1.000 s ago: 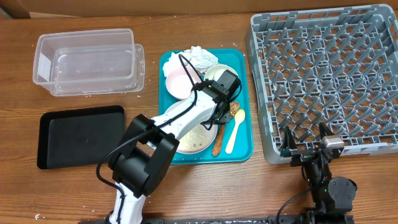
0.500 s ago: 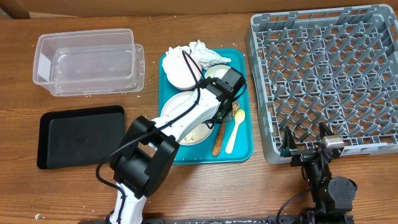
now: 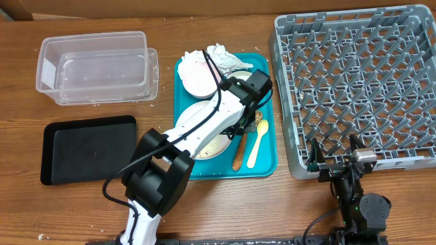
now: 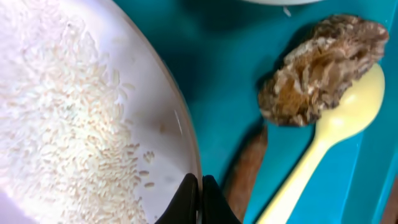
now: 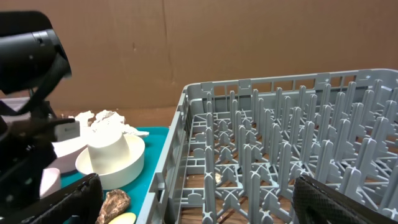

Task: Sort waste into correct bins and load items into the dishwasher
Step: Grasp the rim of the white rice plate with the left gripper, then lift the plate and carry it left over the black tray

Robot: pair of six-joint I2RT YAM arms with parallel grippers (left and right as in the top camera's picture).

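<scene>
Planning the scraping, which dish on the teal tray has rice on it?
The round plate at the teal tray's front left, its rim pinched by the left gripper; the pink bowl behind it looks bare.

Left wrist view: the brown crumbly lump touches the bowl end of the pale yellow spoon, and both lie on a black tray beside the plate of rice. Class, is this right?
Not quite: the tray is teal, not black, as the left wrist view shows. The rest holds: the lump touches the bowl end of the spoon, beside the plate of rice.
</scene>
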